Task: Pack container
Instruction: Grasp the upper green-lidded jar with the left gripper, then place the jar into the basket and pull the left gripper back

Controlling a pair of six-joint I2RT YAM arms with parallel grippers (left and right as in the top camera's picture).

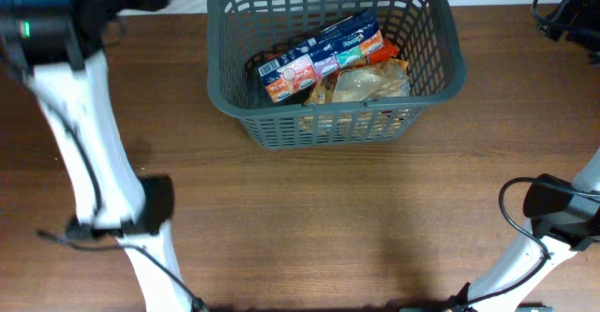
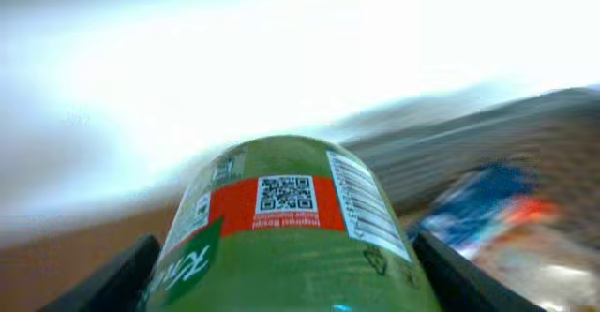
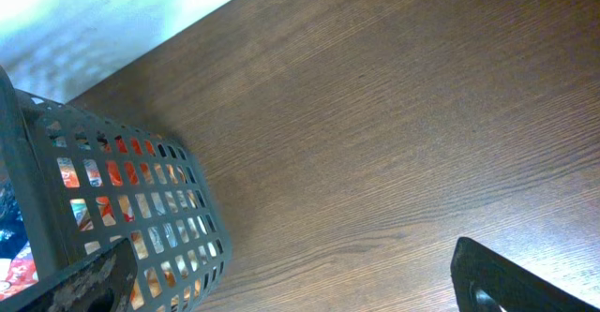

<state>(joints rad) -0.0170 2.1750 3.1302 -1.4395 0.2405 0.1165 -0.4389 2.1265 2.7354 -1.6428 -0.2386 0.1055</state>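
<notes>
The dark grey slotted basket (image 1: 333,125) stands at the back middle of the table and holds several colourful food packets (image 1: 323,59). In the left wrist view my left gripper (image 2: 286,279) is shut on a green jar with a red and white label (image 2: 286,228), held in the air, with the blurred basket (image 2: 487,143) to its right. In the overhead view the left gripper's jaws are hidden at the far left top. In the right wrist view my right gripper (image 3: 291,279) is open and empty above the table, next to the basket wall (image 3: 122,200).
The brown wooden table (image 1: 328,228) runs across the front. White arm links and black cables stand at the front left (image 1: 103,190) and front right (image 1: 553,228). A white wall lies behind the table.
</notes>
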